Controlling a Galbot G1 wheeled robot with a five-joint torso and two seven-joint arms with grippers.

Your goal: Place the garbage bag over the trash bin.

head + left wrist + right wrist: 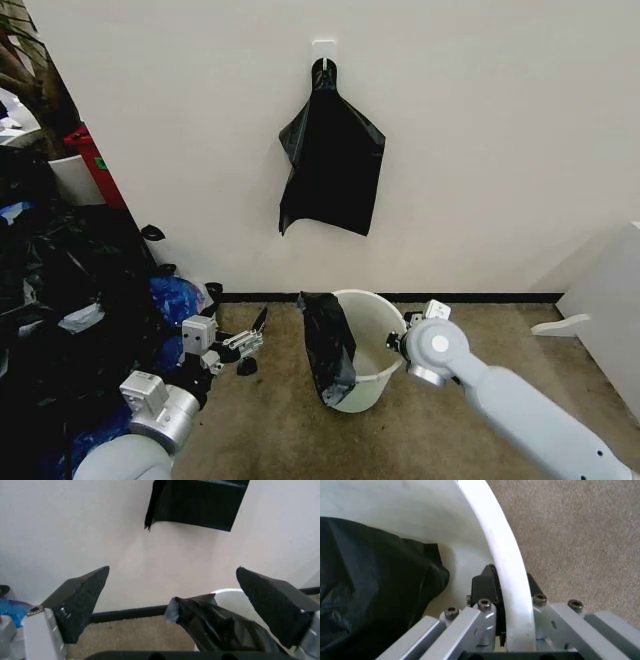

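White plastic sits between the fingers of my right pincer (512,592): one dark pad inside the wall, the other outside, closed tight on the rolled rim of the trash bin (375,310). The bin stands on the tan carpeted floor (270,420), close to the black baseboard at the foot of the white wall (480,130), and I hold it at its right-hand side.

The garbage bag (328,345) hangs over the bin's left side, crinkled and glossy, part of it falling inside the bucket and part down the outer wall. In my right wrist view the black film (370,592) bunches against the inner wall, near my inner pad; I cannot tell whether the two touch.

My left pincer (238,344) hovers above the floor just left of the bin, near the bag but apart from it. Its two dark pads (80,603) stand wide apart and hold nothing, with the bag's folded top (210,624) showing between them farther off.

Above the bin, a flat black bag hangs pinched at a white hook (323,48) on the wall. A heap of stuffed black sacks (60,290) lies along the floor's left edge.
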